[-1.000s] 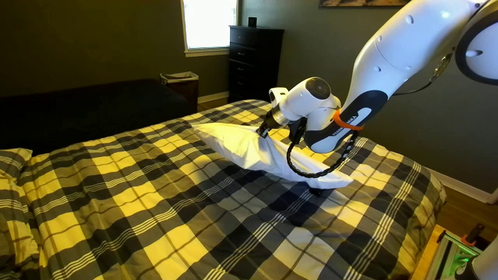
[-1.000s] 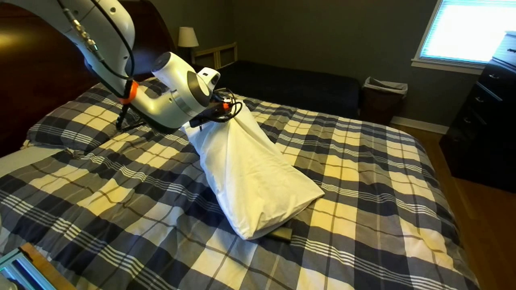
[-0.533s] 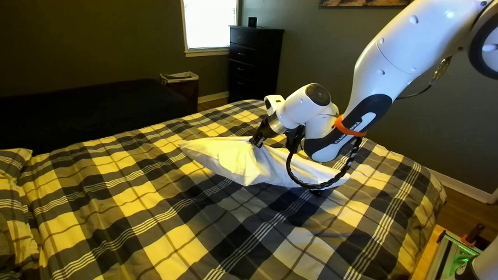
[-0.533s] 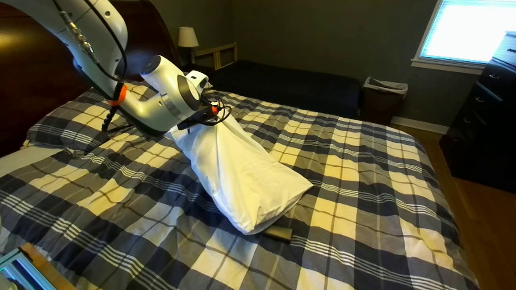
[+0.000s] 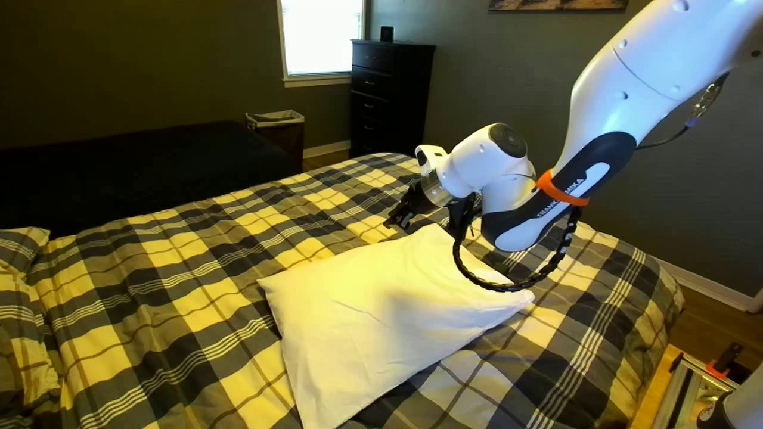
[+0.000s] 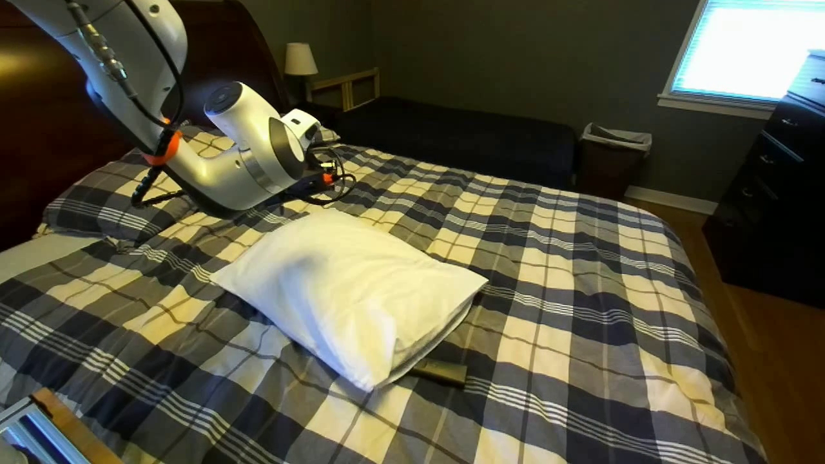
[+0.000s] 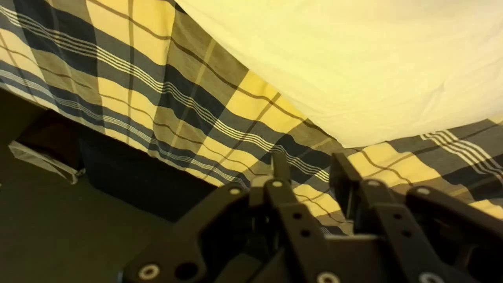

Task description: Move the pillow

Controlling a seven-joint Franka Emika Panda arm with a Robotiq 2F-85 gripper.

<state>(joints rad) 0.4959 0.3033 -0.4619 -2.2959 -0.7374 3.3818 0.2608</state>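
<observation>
The white pillow [image 5: 369, 322] lies on the plaid bedspread, spread out and slightly wrinkled, with nothing holding it. It also shows in an exterior view [image 6: 348, 283] and fills the upper right of the wrist view [image 7: 373, 63]. My gripper [image 5: 398, 219] is just past the pillow's far edge and above the bed, apart from the pillow. In the wrist view the gripper [image 7: 309, 163] is open, with only bedspread visible between its fingers. In an exterior view the gripper [image 6: 316, 187] is partly hidden by cables and the wrist.
A dark bar [image 6: 445, 372] pokes out from under the pillow's near edge. A plaid pillow [image 6: 109, 200] lies by the wooden headboard [image 6: 258, 51]. The plaid bed [image 5: 197, 298] surrounds the white pillow. A hamper [image 6: 612, 161] and dark dresser [image 5: 390, 95] stand beyond it.
My gripper held the white pillow raised and gathered, carrying it slightly toward the headboard. Now it has opened and drawn away from the pillow, which has dropped and spread flat on the bed.
</observation>
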